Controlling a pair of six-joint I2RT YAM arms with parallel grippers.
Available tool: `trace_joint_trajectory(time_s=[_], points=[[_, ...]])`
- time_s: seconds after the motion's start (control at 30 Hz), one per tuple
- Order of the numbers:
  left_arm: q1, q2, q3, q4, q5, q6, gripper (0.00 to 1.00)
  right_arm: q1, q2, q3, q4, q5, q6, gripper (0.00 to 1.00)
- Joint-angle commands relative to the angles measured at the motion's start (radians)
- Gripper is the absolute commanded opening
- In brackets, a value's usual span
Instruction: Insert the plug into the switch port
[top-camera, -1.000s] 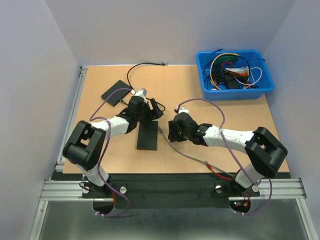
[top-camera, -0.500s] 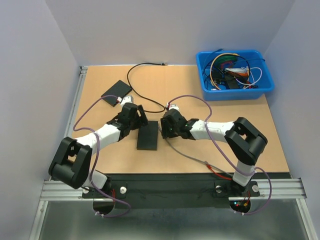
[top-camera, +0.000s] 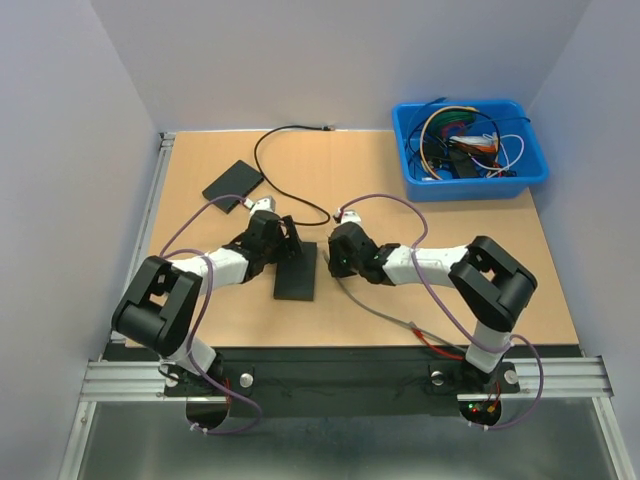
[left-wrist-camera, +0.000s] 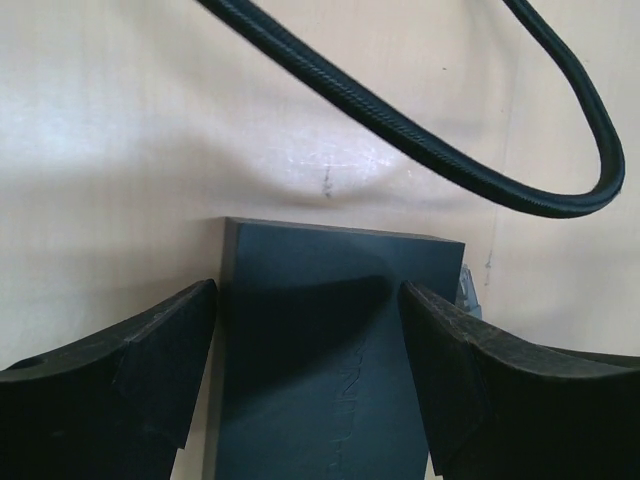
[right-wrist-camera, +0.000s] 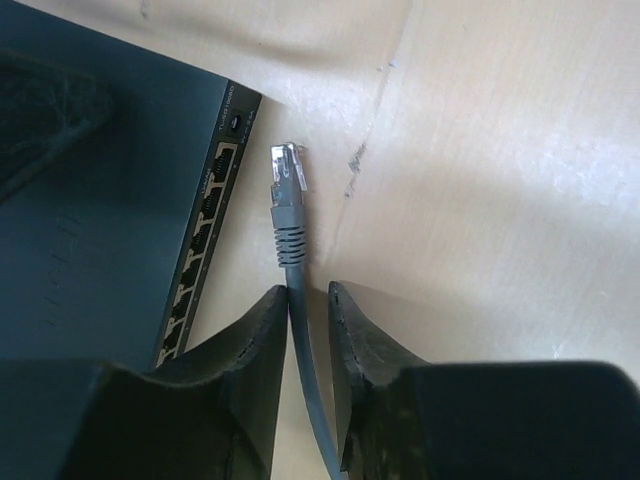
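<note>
**Right gripper is closing on the cable, plug not yet in**

Right gripper (right-wrist-camera: 308, 292) sits low over the table (top-camera: 450, 275), its fingers drawn nearly together on the grey cable (right-wrist-camera: 293, 255) a little behind the plug. That is not yet a firm pinch.

The switch (top-camera: 296, 272) lies flat between the two arms. The left gripper (left-wrist-camera: 308, 295) straddles one end of it, fingers spread to either side. I cannot tell whether the pads press on the housing or merely flank it.

The plug (right-wrist-camera: 286, 175) points forward from the right fingers. It lies just beside the row of ports (right-wrist-camera: 205, 230) but apart from it, roughly parallel to the port face rather than aimed into a socket.

My read is that the approach is done and the grasp is still closing. Turning the plug toward a port, lining it up and pushing it home are left.
</note>
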Motion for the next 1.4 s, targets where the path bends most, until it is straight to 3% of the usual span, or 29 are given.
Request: trace_joint_trajectory(time_s=[0.0,0.17,0.4,0.63,0.77,0.9,1.0,1.37], points=[[-0.002,0.040,-0.001,0.135,0.119,0.034,0.84,-0.002,-0.019,-0.094,-0.067,0.043,0.017,0.28],[-0.046,0.092,0.014,0.226,0.208,0.043,0.84,-0.002,-0.065,-0.152,-0.067,0.056,0.046,0.17],[-0.086,0.027,0.056,0.196,0.141,0.081,0.84,-0.001,-0.209,-0.247,-0.069,0.096,0.068,0.01],[-0.084,-0.144,0.131,0.042,0.065,0.118,0.84,-0.001,-0.484,-0.306,-0.139,0.113,0.072,0.00],[-0.101,-0.287,0.050,0.152,0.197,0.082,0.77,0.010,-0.646,-0.316,-0.116,0.006,0.011,0.01],[-0.132,-0.365,-0.039,0.284,0.335,0.032,0.77,0.013,-0.752,-0.323,-0.081,-0.085,-0.012,0.00],[-0.166,-0.377,-0.052,0.321,0.355,0.020,0.73,0.016,-0.804,-0.319,-0.047,-0.155,-0.014,0.01],[-0.271,-0.267,-0.029,0.398,0.351,0.008,0.71,0.016,-0.840,-0.293,-0.014,-0.194,-0.002,0.00]])
